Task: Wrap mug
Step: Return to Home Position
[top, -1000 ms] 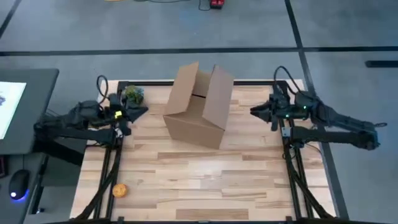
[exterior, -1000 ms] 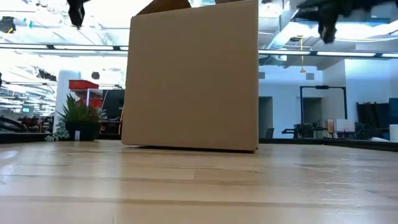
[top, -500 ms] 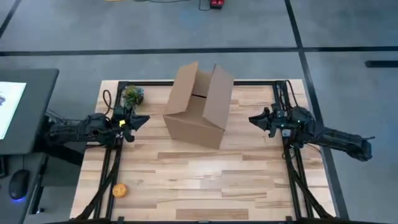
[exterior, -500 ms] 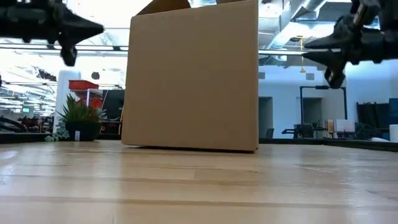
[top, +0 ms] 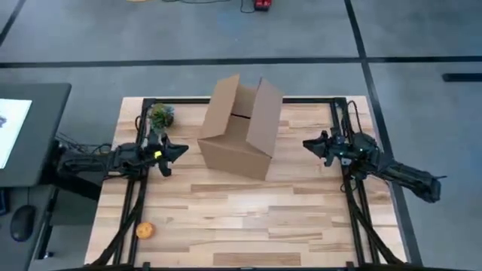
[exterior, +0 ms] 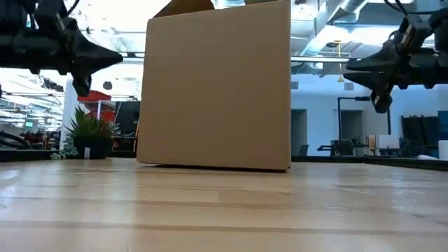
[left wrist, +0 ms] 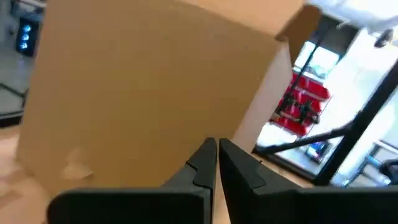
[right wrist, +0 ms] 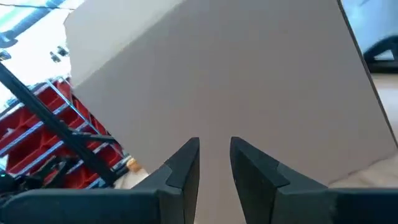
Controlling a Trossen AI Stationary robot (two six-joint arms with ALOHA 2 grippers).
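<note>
No mug shows in any view; it is hidden or out of view. A brown cardboard box [top: 241, 128] stands on its base on the wooden table's far middle, its top flaps open. My left gripper [top: 181, 149] hovers level to the box's left, fingers shut and pointing at the box wall [left wrist: 143, 93]. My right gripper [top: 307, 143] hovers level to the box's right, fingers slightly apart and empty, facing the opposite wall [right wrist: 236, 74]. In the low view both grippers, the left [exterior: 119, 57] and the right [exterior: 348, 66], hang well above the tabletop, clear of the box [exterior: 217, 84].
A small potted plant [top: 160, 115] stands at the far left, just behind my left arm. A small orange object [top: 145, 230] lies near the front left corner. Bare wood [top: 263, 218] stretches between the box and the near edge.
Both arms have come down from high above the table to about the height of the box's upper half. Each gripper has also shifted a little toward the near edge, still pointing at the box. The box has stayed put.
</note>
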